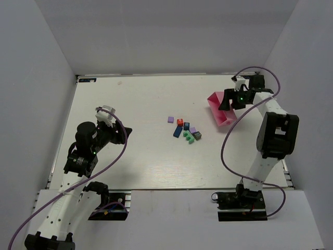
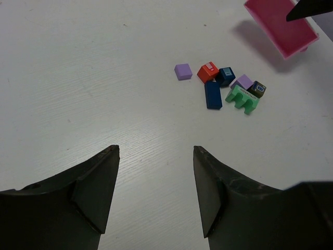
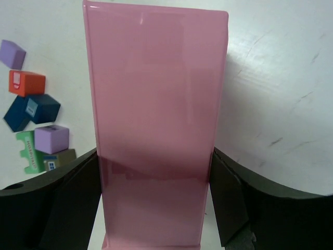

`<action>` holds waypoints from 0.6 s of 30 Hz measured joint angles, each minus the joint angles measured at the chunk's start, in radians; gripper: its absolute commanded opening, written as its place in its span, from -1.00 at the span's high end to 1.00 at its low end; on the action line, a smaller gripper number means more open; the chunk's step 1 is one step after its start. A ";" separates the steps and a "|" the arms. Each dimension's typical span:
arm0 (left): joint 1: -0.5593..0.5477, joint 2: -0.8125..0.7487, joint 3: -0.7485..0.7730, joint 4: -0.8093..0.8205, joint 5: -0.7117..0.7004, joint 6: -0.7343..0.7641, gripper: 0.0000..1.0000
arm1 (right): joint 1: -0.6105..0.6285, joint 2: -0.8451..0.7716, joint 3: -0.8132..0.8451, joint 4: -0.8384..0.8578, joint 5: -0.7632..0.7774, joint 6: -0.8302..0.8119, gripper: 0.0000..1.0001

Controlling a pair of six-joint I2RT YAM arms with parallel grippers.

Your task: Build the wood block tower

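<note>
The wood blocks lie in a loose cluster [image 1: 184, 130] at the table's middle. It holds a lone purple block [image 2: 182, 71], a red-orange one [image 2: 208, 72], two dark blue ones [image 2: 213, 95], a green notched piece [image 2: 242, 99], a second purple block [image 3: 51, 138] and a dark grey one [image 2: 257, 89]. My left gripper [image 2: 156, 148] hovers open and empty, well to the cluster's left. My right gripper [image 3: 155, 156] is shut on the sides of the pink tray [image 3: 156, 104], holding it tilted just right of the blocks.
White walls close in the table on the left, back and right. The pink tray [image 1: 221, 110] hangs between the cluster and the right arm [image 1: 276, 130]. The left arm [image 1: 88, 143] stands near the table's left front.
</note>
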 measured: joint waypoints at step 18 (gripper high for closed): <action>0.000 0.001 0.000 0.000 0.011 0.007 -0.38 | -0.135 0.303 0.157 -0.200 -0.429 0.040 0.17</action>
